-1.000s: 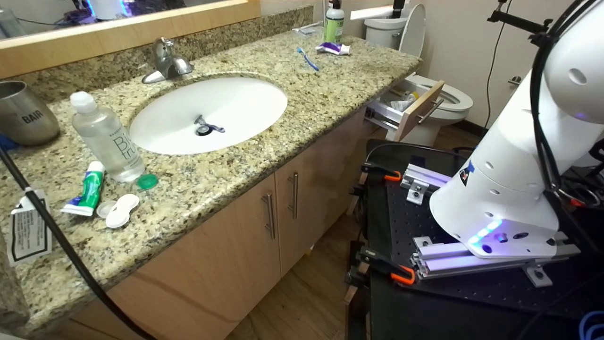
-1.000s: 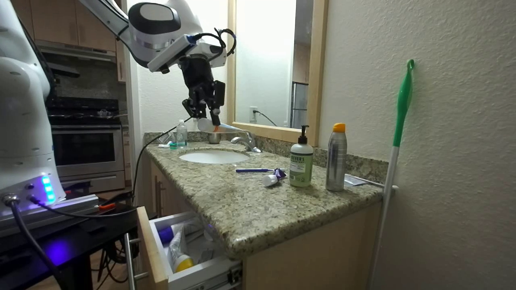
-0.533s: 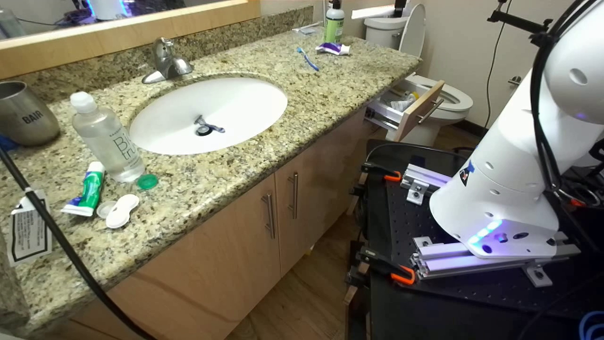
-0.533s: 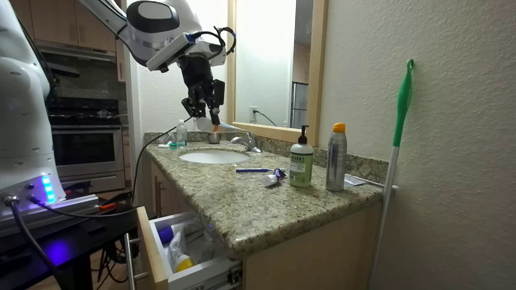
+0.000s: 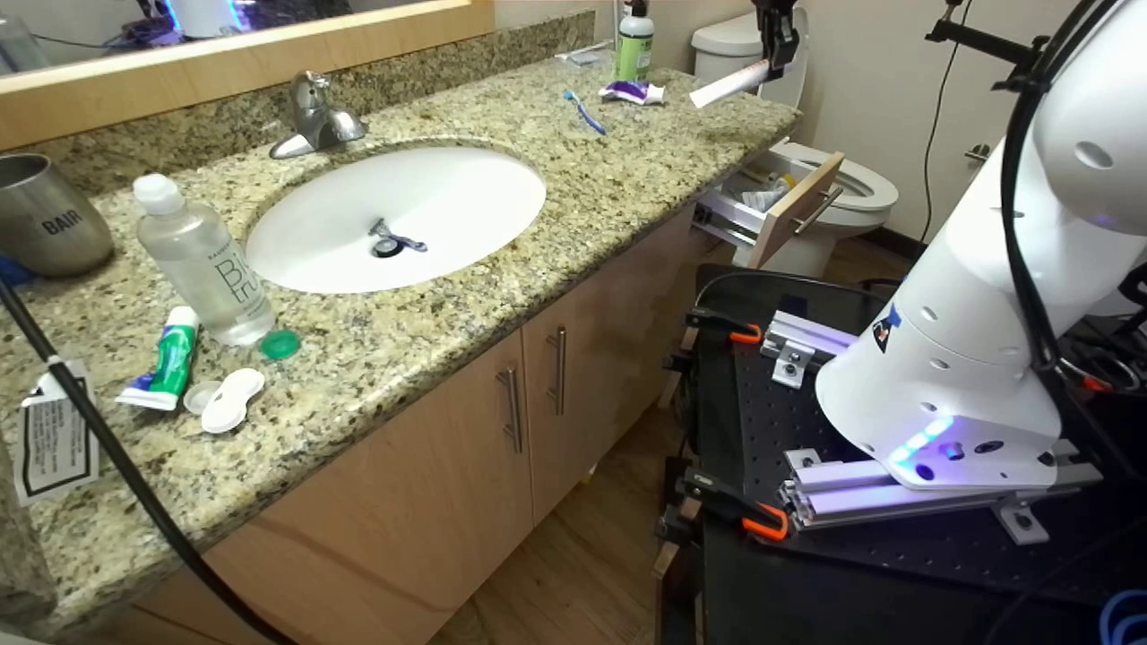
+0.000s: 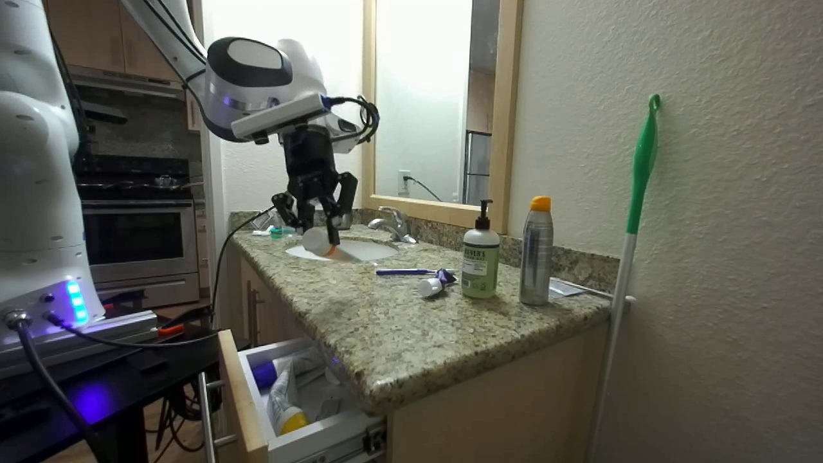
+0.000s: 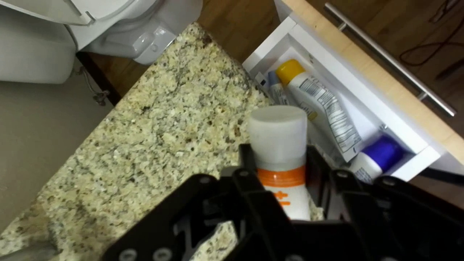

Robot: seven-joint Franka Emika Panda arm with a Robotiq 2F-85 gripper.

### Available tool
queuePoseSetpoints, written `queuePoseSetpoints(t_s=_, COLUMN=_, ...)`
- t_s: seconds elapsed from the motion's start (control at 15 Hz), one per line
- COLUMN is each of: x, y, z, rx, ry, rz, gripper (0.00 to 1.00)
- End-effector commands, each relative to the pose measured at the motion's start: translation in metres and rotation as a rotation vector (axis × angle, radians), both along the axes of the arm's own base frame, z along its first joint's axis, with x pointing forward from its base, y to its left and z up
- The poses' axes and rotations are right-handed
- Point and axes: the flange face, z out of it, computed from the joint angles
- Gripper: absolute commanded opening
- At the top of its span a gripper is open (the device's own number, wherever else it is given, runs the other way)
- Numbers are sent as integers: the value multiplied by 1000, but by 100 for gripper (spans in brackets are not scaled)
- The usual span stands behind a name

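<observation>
While gripper (image 7: pixel 280 156) clamps wht tube (image 7: pixel 281 174), tube's lower pt. is hidden (wrist view).

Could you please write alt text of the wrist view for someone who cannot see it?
Black fingers grip a white, orange-banded tube with a pale cap. Below are a speckled counter and, at right, an open drawer holding toiletries; a toilet shows at upper left.
</observation>
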Motion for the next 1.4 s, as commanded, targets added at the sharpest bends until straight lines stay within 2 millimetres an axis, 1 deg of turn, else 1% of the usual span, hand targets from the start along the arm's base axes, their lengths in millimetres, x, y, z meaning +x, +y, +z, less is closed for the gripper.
queuePoseSetpoints(t_s=0.0, x=-8, y=-24, z=-38, rx=32, ry=161, rz=118, gripper=12)
queuePoseSetpoints(t_s=0.07, x=-13, y=-26, z=-43, rx=49, ry=202, rz=148, gripper=12)
queuePoseSetpoints(t_s=0.13, x=-14, y=-28, z=-50, rx=54, ry=242, rz=182, gripper=12)
queuePoseSetpoints(t_s=0.27, x=-18, y=-26, z=-59, rx=64, ry=323, rz=254, gripper=12)
queuePoseSetpoints(t_s=0.47, x=-27, y=-17, z=-63, rx=65, ry=419, rz=389, gripper=12)
queuePoseSetpoints(t_s=0.53, x=-28, y=-15, z=-63, rx=24, ry=404, rz=396, gripper=12)
queuePoseSetpoints(t_s=0.6, x=-19, y=-17, z=-62, rx=47, ry=403, rz=343, gripper=37)
queuePoseSetpoints(t_s=0.8, x=-23, y=-17, z=-63, rx=31, ry=418, rz=374, gripper=37)
queuePoseSetpoints(t_s=0.87, x=-23, y=-17, z=-63, rx=31, ry=418, rz=375, gripper=12)
queuePoseSetpoints(t_s=0.93, x=-25, y=-18, z=-66, rx=44, ry=453, rz=399, gripper=12)
queuePoseSetpoints(t_s=1.07, x=-33, y=-19, z=-81, rx=89, ry=568, rz=460, gripper=12)
queuePoseSetpoints(t_s=1.27, x=-43, y=-15, z=-99, rx=160, ry=668, rz=543, gripper=12)
queuePoseSetpoints(t_s=1.33, x=-47, y=-17, z=-103, rx=194, ry=676, rz=593, gripper=12)
